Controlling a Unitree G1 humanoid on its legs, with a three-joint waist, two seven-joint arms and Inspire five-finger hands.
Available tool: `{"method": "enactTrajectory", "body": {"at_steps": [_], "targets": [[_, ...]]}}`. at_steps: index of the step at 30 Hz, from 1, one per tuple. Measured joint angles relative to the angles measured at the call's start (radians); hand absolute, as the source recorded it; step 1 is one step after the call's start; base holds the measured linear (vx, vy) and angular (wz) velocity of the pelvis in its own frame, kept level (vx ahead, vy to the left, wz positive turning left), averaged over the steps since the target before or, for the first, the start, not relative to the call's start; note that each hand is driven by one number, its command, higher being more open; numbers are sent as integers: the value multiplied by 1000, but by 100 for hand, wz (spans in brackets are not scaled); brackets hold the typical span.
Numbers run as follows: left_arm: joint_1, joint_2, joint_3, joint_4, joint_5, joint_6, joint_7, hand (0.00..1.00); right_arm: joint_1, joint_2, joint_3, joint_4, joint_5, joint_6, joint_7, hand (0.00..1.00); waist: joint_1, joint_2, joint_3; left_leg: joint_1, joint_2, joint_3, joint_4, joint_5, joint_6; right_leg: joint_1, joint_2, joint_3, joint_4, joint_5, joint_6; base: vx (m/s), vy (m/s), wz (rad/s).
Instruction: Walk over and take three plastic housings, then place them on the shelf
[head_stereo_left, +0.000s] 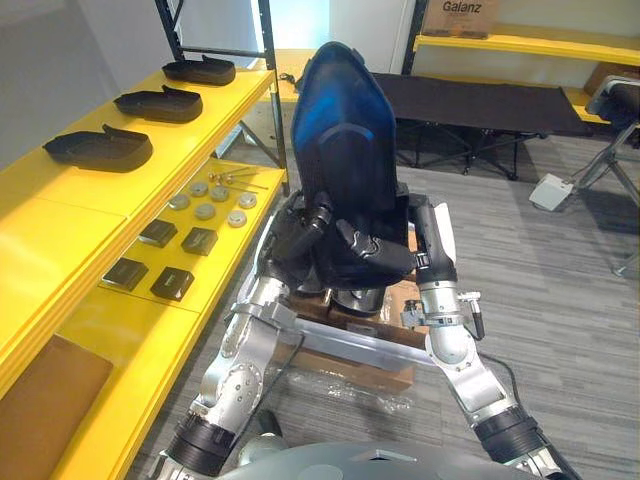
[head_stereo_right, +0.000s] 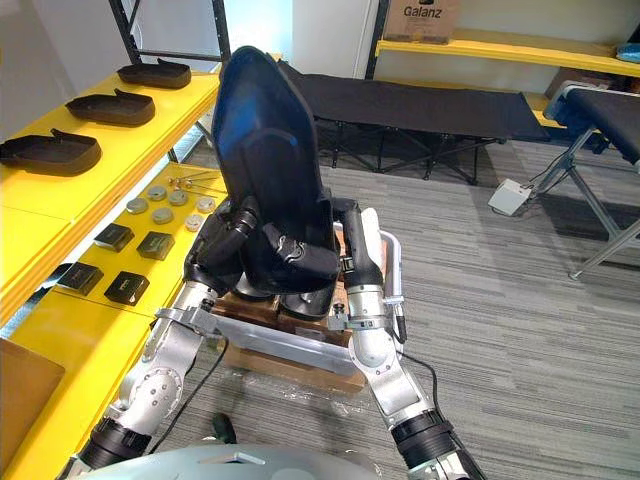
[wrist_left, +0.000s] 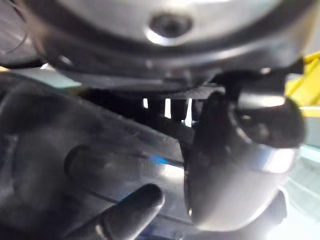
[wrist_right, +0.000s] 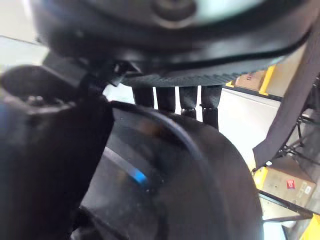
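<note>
I hold a large black plastic housing (head_stereo_left: 345, 150) upright in front of me, above two more housings (head_stereo_left: 350, 297) lying side by side. My left hand (head_stereo_left: 303, 226) grips its lower left side with curled fingers. My right hand (head_stereo_left: 372, 250) wraps across its lower front. In the left wrist view my thumb (wrist_left: 240, 150) presses on the housing's dark surface (wrist_left: 75, 150). The right wrist view shows my fingers (wrist_right: 192, 100) hooked over its curved rim (wrist_right: 200, 165). Three more black housings (head_stereo_left: 100, 148) (head_stereo_left: 160, 103) (head_stereo_left: 200, 70) lie in a row on the yellow shelf's top board (head_stereo_left: 60, 215) at the left.
The lower yellow board (head_stereo_left: 215, 290) carries small black boxes (head_stereo_left: 172, 282) and metal discs (head_stereo_left: 210, 200). A grey tray of cardboard boxes on a cardboard box (head_stereo_left: 345, 360) stands on the floor below my hands. A black folding cot (head_stereo_left: 470, 100) stands at the back, another yellow shelf (head_stereo_left: 520, 42) behind it.
</note>
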Motion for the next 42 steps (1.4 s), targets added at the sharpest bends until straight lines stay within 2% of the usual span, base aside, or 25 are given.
{"method": "enactTrajectory", "body": {"at_steps": [4, 6, 11, 14, 17, 21, 25, 30, 35, 38, 42], "targets": [[10, -11, 11, -2, 173, -38, 71, 0, 30, 5, 24, -2, 52, 1, 68, 100, -1, 9, -6, 0, 1, -1, 0, 0, 0, 0, 1, 1, 0, 0, 0, 0, 0, 0], [36, -29, 12, -9, 326, -85, 147, 0, 47, 19, 27, -2, 100, 5, 106, 100, -1, 11, -8, 0, 1, -3, 0, -1, -1, 0, 1, 1, 0, 0, 0, 0, 0, 0], [51, -34, 20, -36, 662, -114, 326, 0, 80, 68, 4, -2, 251, 34, 213, 100, -1, 11, -8, -1, 1, -9, 0, -1, -1, 1, 2, 0, 0, -1, 0, 0, 0, 0], [84, -39, 29, -75, 754, -132, 382, 0, 121, 81, -21, -3, 322, 42, 259, 100, -1, 11, -8, -2, 1, -8, 0, -1, -1, 0, 2, -1, -2, -2, -1, 0, 0, 0], [110, -42, 42, -81, 798, -154, 429, 0, 158, 89, -56, -3, 346, 43, 263, 100, -4, 11, -8, -2, 2, -6, 0, -2, -1, -1, 2, 1, -3, -3, -1, 0, 0, -1], [143, -42, 51, -80, 796, -157, 474, 0, 198, 108, -123, -3, 377, 39, 261, 100, -5, 12, -8, -1, 5, 9, 0, -4, -4, -11, 3, 15, -3, -3, -2, 0, 0, -9], [180, -44, 75, -73, 788, -159, 475, 0, 238, 130, -169, -5, 468, 18, 266, 100, -8, 11, -8, 0, 6, 21, 0, -7, -8, -21, 4, 32, -5, -2, -2, 11, -1, -11], [261, -54, 188, -74, 668, -183, 441, 0, 286, 157, -274, -6, 552, -5, 299, 100, -28, 12, -8, 0, 7, 22, 0, -13, -15, -19, 8, 36, -15, -2, -2, 18, -9, -3], [332, -73, 320, -107, 608, -183, 445, 0, 295, 155, -341, -6, 598, -7, 310, 100, -20, 15, -6, -6, 7, 6, 0, -15, -18, -11, 10, 20, -16, -9, -6, 29, -17, 8], [375, -98, 397, -147, 585, -183, 447, 0, 292, 151, -341, -6, 600, -7, 316, 100, 4, 18, -6, -20, 6, -33, 0, -13, -19, 4, 15, -18, -14, -24, -3, 14, -34, 36], [433, -139, 476, -207, 565, -184, 453, 0, 238, 147, -286, -6, 599, -1, 336, 100, 57, 27, 1, -43, 0, -103, 1, -4, -20, 35, 23, -90, -8, -41, -2, 4, -35, 47]]}}
